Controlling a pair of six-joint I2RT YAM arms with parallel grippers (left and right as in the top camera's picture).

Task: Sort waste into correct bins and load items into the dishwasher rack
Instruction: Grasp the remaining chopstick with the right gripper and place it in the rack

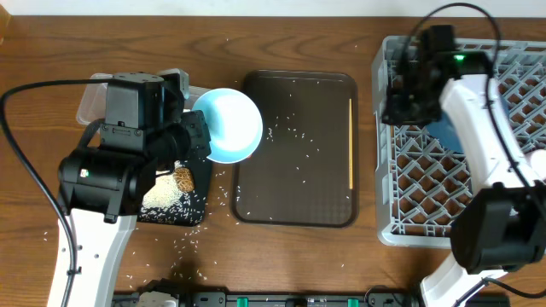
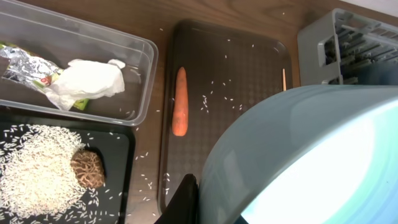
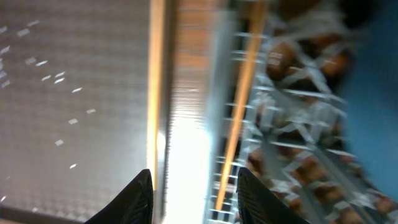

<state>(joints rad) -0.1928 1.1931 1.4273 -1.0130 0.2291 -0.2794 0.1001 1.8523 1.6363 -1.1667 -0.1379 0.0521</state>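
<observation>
**Q:** Where is the white round bowl (image 1: 232, 125)?

**A:** It is clamped at the rim by the left gripper (image 1: 198, 136), at ten o'clock of the brown plastic serving tray (image 1: 299, 192). Carry it level toward three o'clock, to the grey lattice dishwasher rack (image 1: 401, 200). The right gripper (image 3: 194, 193) hangs there, fingers parted, seemingly empty.

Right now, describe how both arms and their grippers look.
Left arm and right arm: white rounded links, bulky black joint housings, each with a small green light. A thin black cable loops beside the left one; another arcs over the right. The right gripper has dark, tapered fingers; the left's visible finger is black.
</observation>
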